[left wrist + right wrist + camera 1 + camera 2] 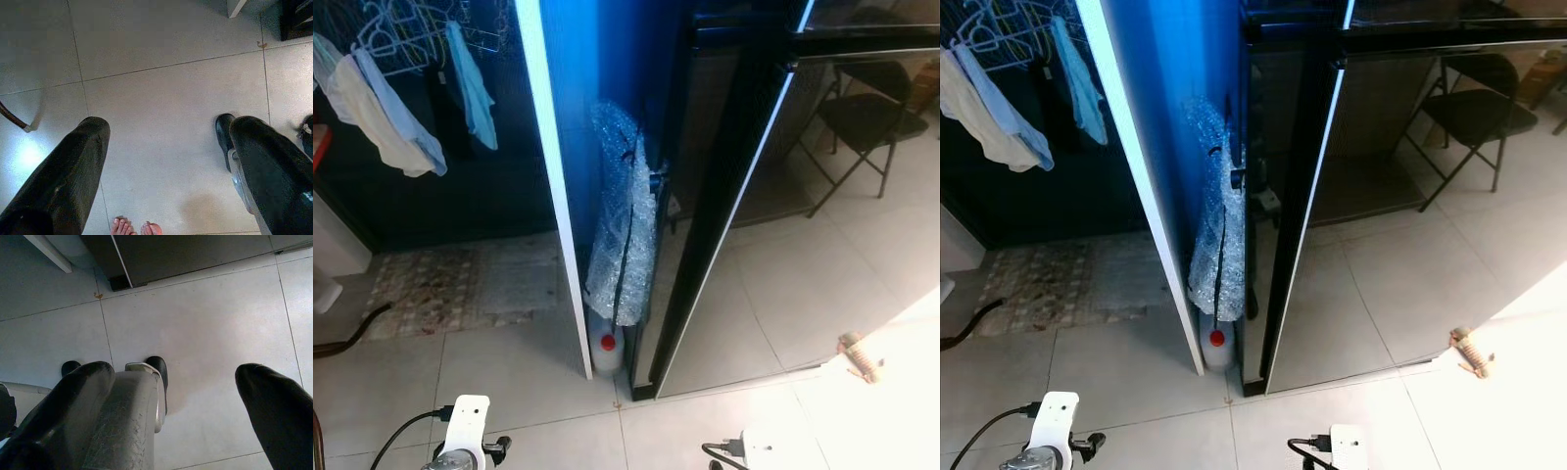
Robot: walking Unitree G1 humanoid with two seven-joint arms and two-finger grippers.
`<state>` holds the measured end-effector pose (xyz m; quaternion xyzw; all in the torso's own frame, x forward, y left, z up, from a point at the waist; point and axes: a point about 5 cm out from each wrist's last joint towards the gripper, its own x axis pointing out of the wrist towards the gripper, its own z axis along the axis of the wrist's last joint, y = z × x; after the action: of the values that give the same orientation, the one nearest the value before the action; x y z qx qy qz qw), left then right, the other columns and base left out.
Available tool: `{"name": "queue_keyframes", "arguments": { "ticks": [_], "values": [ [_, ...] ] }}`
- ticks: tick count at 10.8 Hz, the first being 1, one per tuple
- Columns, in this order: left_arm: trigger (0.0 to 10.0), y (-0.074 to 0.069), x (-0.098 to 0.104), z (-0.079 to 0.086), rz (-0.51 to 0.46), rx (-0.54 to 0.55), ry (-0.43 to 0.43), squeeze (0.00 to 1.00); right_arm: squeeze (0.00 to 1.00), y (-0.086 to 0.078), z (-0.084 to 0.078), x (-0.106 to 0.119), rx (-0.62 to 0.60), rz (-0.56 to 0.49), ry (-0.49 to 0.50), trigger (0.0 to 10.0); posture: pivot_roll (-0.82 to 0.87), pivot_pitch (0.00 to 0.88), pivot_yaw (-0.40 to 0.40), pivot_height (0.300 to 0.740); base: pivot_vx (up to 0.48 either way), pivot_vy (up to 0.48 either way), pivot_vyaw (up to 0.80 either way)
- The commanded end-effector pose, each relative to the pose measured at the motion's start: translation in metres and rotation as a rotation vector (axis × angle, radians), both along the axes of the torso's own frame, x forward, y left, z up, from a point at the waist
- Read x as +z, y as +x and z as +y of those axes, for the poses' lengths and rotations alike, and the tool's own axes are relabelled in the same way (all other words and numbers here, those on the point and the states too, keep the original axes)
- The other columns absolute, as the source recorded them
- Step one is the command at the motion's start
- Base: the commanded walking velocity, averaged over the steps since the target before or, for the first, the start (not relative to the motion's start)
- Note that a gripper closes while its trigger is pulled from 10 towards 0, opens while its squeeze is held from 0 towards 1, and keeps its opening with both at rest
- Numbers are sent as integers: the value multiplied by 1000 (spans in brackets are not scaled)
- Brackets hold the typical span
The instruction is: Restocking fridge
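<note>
Left eye view shows the tall black fridge (724,196) standing just ahead on the pale tiled floor (509,382). Both of its dark doors look closed. One roll of bubble wrap (622,225) leans in the gap between the fridge and a white-edged blue wall (553,186). One jug with a red cap (607,351) sits at the foot of the roll. One folding chair (862,122) is reflected in the fridge door on the right, and one small brown thing (858,354) lies on the floor near the fridge.

The left claw (166,161) hangs low over the tiles with its two fingers spread wide and nothing in them. The right claw (195,396) hangs the same way, wide and empty. A person's bare toes (134,228) show on the floor close under the left claw.

The robot could bump those toes if it steps or swings its arm. It could also knock over the jug or the roll, because both stand right beside the fridge. There is no food to put in yet.
</note>
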<state>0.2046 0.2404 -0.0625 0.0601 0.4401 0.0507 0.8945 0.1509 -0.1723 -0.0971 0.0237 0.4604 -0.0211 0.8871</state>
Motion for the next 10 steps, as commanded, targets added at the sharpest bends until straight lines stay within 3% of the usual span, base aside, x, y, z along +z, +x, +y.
{"name": "queue_keyframes", "arguments": {
  "ticks": [1, 2, 3, 5, 10],
  "values": [
    [10000, -8, -4, 1, 17, 23, -21, 0, 0, -7, -2, -3, -22, 19, 9, 10000, -205, 155, 31, 740, 0, 0, 0],
    [10000, -8, -4, 1, 15, 30, -15, 0, 0, -4, -10, 0, -46, -3, -9, 10000, -206, 156, 30, 740, 0, 0, 0],
    [10000, -8, -4, 0, 7, 38, -33, 0, 0, -3, -41, 5, -106, -30, -123, 10000, -210, 160, 28, 740, 0, 0, 0],
    [10000, -9, -5, 0, 9, 36, -34, 0, 0, 3, -59, 12, -143, -58, -193, 10000, -217, 162, 24, 740, 0, 0, 0],
    [10000, -10, -5, 2, 14, 29, -29, 0, 0, 7, -41, 11, -102, -93, -143, 10000, -217, 156, 36, 740, 0, 0, 0]
  ]
}}
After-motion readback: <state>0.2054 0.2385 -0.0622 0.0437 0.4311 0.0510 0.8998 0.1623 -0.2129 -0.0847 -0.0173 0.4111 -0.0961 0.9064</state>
